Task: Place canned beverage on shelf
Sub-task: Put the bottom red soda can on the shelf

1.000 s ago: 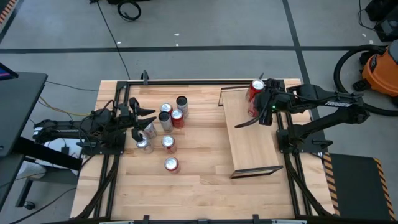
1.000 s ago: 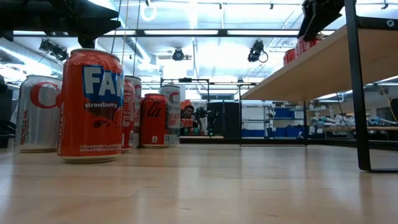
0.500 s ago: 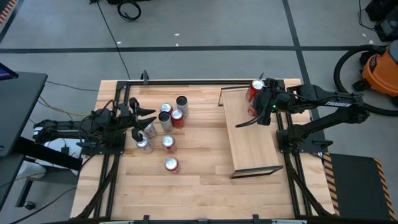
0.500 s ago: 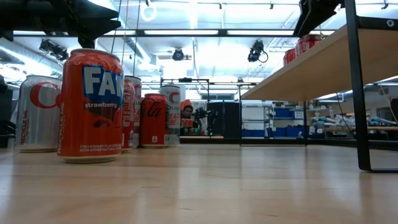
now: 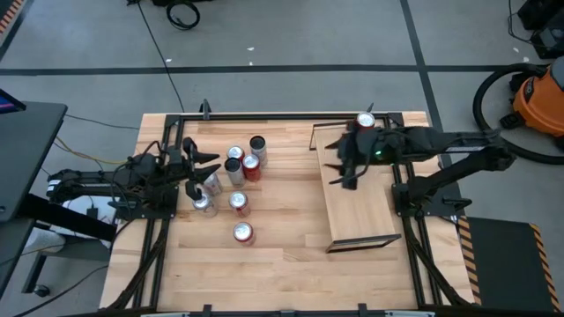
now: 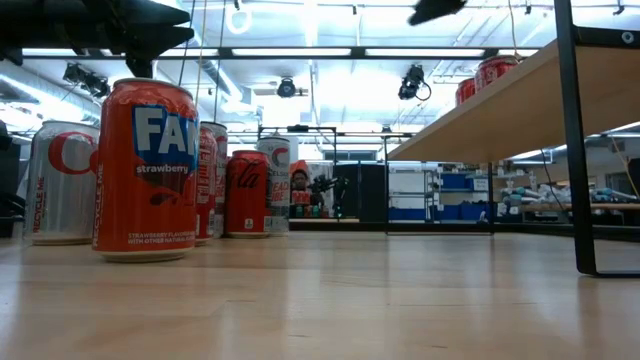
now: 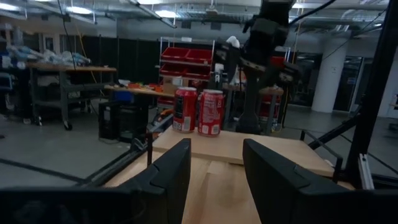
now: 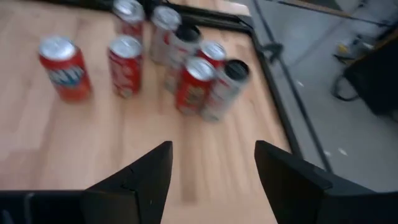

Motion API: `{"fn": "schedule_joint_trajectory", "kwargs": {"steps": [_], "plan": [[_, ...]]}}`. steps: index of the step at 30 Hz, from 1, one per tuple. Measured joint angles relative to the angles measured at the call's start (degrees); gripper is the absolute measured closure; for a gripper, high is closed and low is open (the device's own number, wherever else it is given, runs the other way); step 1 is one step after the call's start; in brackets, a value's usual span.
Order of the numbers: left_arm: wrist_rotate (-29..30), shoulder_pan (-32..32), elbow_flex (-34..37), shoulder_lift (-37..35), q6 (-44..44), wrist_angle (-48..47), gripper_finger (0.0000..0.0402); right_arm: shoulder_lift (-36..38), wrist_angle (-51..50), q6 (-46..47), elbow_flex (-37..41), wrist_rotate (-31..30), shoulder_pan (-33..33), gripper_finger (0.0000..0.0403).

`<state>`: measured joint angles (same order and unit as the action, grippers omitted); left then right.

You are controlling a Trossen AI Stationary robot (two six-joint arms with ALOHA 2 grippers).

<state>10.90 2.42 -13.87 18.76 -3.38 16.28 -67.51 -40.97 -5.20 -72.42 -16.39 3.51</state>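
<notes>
Two red cans [image 7: 198,111] stand upright on their bases at the far end of the shelf [image 5: 357,198], a light-wood board raised above the tabletop; the high view shows one of them [image 5: 366,121], the other is hidden under my right arm. My right gripper [image 5: 336,165] is open and empty, above the shelf's left edge, pointing toward the table's left. Its wrist view looks down on several cans [image 8: 186,81] standing on the tabletop. My left gripper [image 5: 208,167] is open and empty beside that cluster [image 5: 238,176], at its left.
Black metal rails [image 5: 172,167] frame the tabletop on both sides and at the far edge. The shelf's dark leg [image 6: 572,140] stands at the right of the low view. Bare planks [image 5: 282,202] lie between the can cluster and the shelf.
My right gripper has drawn away from the two cans at the shelf's far end, going toward the table's left and up, out to the shelf's left edge. The cans stay standing on the shelf.
</notes>
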Motion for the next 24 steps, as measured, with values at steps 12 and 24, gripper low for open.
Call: {"fn": "schedule_joint_trajectory", "kwargs": {"steps": [12, 24], "plan": [[0.0, 0.0, 0.0, 0.0, 1.6, 0.7, 0.0246, -18.2, 17.6, 1.3, -0.4, 1.2, 2.4, 0.0165], [0.0, 0.0, 0.0, 0.0, 0.0, 0.6, 0.0246, -27.0, 20.9, -1.7, -5.9, 1.2, 2.2, 0.0157]]}}
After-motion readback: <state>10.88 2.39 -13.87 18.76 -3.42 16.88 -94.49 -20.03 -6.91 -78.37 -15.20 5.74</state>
